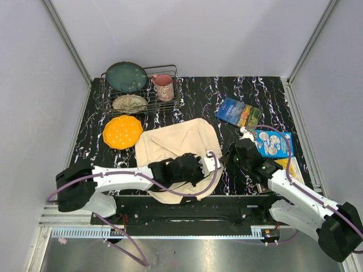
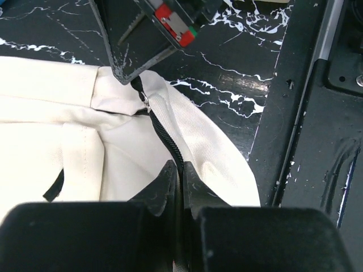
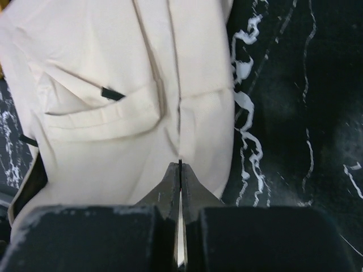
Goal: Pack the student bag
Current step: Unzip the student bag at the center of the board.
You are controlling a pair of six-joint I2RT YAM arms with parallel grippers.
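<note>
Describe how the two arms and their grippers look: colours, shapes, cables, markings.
Both the left arm and right arm have white tubular links between bulky black joints, with thin purple cables looping along them. The left gripper and right gripper have black, wedge-shaped fingers, scuffed and scratched. A red and green part sits on the right gripper's body.

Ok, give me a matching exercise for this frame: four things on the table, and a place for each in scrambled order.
Things:
1. pink mug
2. yellow plate
3. student bag
4. blue book

Places:
A. middle of the table, nearest the arms
B. inside the wire rack
C. right of the bag, toward the far side
D. just in front of the rack, left of the bag

Pairs: 1-B, 2-D, 3-A, 4-C
</note>
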